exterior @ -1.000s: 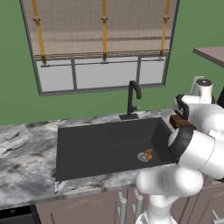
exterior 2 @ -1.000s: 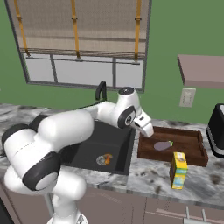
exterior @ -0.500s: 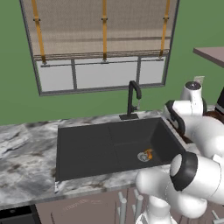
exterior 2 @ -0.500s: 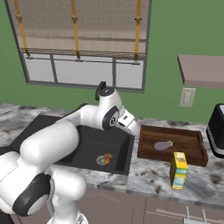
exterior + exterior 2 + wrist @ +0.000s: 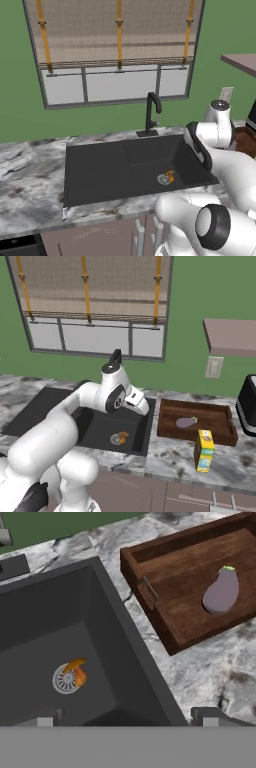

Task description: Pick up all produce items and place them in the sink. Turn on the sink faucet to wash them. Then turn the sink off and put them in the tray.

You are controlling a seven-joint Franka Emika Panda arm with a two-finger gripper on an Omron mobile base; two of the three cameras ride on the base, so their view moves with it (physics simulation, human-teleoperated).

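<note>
The purple produce piece (image 5: 222, 592) with its green stem tip lies in the brown wooden tray (image 5: 150, 597), and shows again as the purple piece (image 5: 186, 422) inside that tray (image 5: 195, 405). The orange piece (image 5: 76, 671) rests on the steel drain of the black sink (image 5: 45, 627); it is the orange piece (image 5: 169, 175) low in the sink basin (image 5: 100, 170). My gripper (image 5: 126, 721) hangs open and empty above the sink's right wall, between orange piece and tray. The gripper (image 5: 145, 406) points down. The faucet (image 5: 151, 112) stands behind the basin.
A yellow carton (image 5: 204, 450) stands on the marble counter (image 5: 170, 453) in front of the tray. A black appliance (image 5: 248, 406) sits at the far right. A shelf (image 5: 232, 336) juts from the green wall above the tray.
My hand has swung left, from beside the tray to over the sink's right edge. Both produce pieces lie where they were.
</note>
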